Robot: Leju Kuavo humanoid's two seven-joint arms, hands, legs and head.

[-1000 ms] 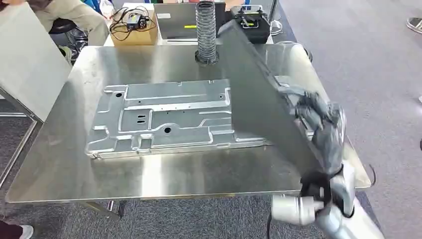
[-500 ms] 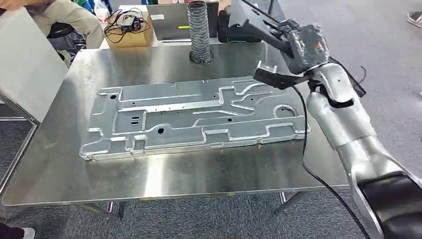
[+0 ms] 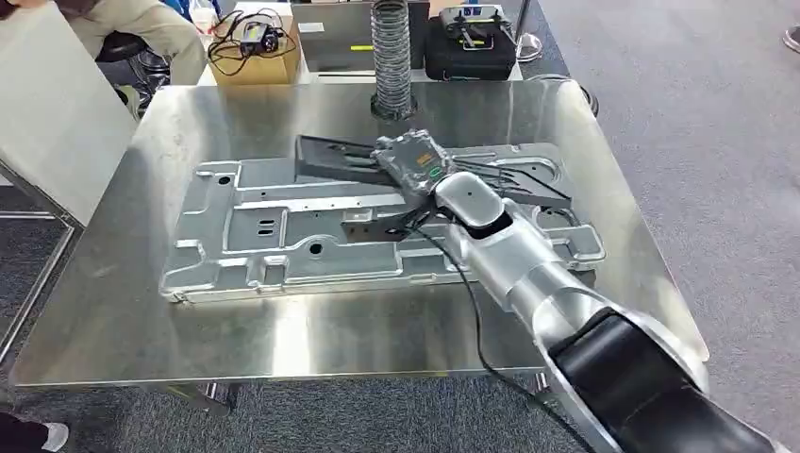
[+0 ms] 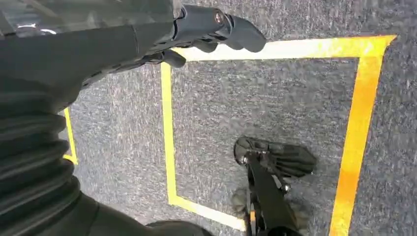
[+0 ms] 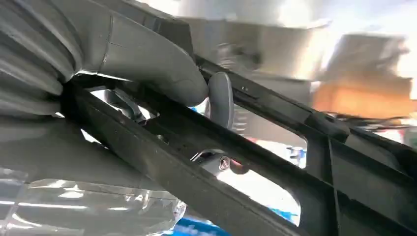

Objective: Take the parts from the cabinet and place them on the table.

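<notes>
Gripping the black plastic frame (image 3: 330, 159) by one rail, thumb (image 5: 147, 59) clamped over it, the right hand (image 3: 410, 160) holds it low over the stamped metal panel (image 3: 283, 226) on the bench (image 3: 113, 311); looks light, stiff, slightly slick.

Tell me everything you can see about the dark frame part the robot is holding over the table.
The dark frame part is a flat black piece, plastic by its look, made of long rails and crossbars with open windows between them. It lies low and tilted over the silver stamped metal panel on the steel table; whether it touches the panel cannot be told. The right robot hand grips it, with the thick grey thumb pressed on one rail.
</notes>
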